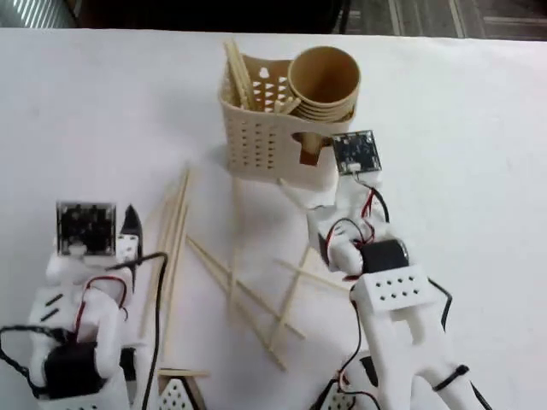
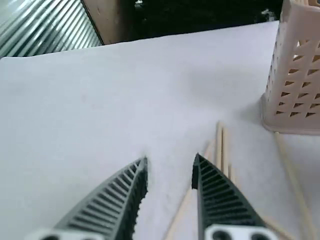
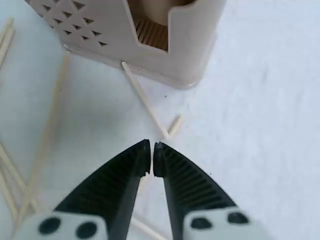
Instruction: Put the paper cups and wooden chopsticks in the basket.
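The basket [image 1: 256, 141], beige plastic with punched walls, stands near the middle of the desk's far edge. In it you see a nested stack of tan paper cups [image 1: 325, 81], mouths up, and a bundle of wooden chopsticks [image 1: 238, 75] leaning in the corner away from the cups. Loose chopsticks [image 1: 248, 295] lie crossed on the desk between the two arms, nearer the front edge. One single chopstick [image 3: 142, 97] runs from the basket's foot to the right gripper [image 3: 151, 157]. That gripper's jaws are drawn to a thin slit, and they do not pinch the chopstick. The left gripper [image 2: 170, 172] is released, jaws spread above bare desk just beside chopstick ends. The desk [image 1: 85, 111] is plain matte white. Beyond its far edge the room is dark, with a ribbed metal panel [image 2: 40, 25] at one side.
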{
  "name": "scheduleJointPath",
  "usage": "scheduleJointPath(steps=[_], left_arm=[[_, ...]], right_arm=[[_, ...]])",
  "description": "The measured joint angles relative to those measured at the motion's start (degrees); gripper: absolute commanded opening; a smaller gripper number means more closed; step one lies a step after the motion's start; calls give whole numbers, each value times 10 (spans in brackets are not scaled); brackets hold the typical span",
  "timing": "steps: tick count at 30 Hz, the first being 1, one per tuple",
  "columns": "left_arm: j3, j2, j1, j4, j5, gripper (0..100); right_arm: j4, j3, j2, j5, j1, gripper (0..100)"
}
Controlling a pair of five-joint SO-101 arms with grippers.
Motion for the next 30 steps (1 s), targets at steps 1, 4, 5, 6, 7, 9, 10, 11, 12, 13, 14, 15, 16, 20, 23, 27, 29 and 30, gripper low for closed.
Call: scheduleJointPath(steps=[1, 4, 5, 6, 7, 9, 10, 11, 12, 13, 14, 15, 16, 20, 23, 27, 29, 30], left_arm=[[-22, 40, 4, 0, -4, 160], [-95, 165, 7, 0, -18, 218], [-120, 210, 7, 0, -23, 239], [-144, 254, 9, 0, -27, 253], [-166, 296, 15, 0, -33, 251], [-211, 381, 29, 0, -41, 245], [-230, 424, 36, 0, -42, 246], [-251, 469, 43, 0, -44, 246], [-270, 512, 51, 0, -44, 246], [-290, 556, 57, 0, -44, 246], [-310, 600, 62, 0, -44, 245], [-331, 644, 68, 0, -44, 245], [-353, 688, 72, 0, -44, 245], [-448, 852, 80, 0, -44, 245], [-517, 959, 80, 0, -44, 245], [-589, 1071, 84, 11, -43, 245], [-623, 1114, 91, 36, -46, 245], [-640, 1131, 96, 47, -46, 245]], right_arm=[[-9, 8, -6, 0, 3, 28], [-27, 24, -23, 0, 2, 28], [-31, 26, -25, 0, 1, 28], [-33, 28, -27, 0, 1, 28], [-34, 29, -30, 0, 2, 28], [-40, 31, -31, 0, 1, 28], [-40, 31, -31, 0, 1, 28], [-40, 31, -31, 0, 3, 28], [-40, 31, -31, 0, 4, 28], [-40, 31, -31, 0, 5, 28], [-40, 31, -31, 0, 5, 28], [-40, 31, -31, 0, 4, 28], [-40, 31, -31, 0, 4, 28], [-40, 31, -31, 0, 4, 28], [-40, 31, -31, 0, 4, 28], [-40, 31, -31, 0, 4, 28], [-40, 31, -31, 0, 4, 28], [-40, 31, -31, 0, 4, 28]])
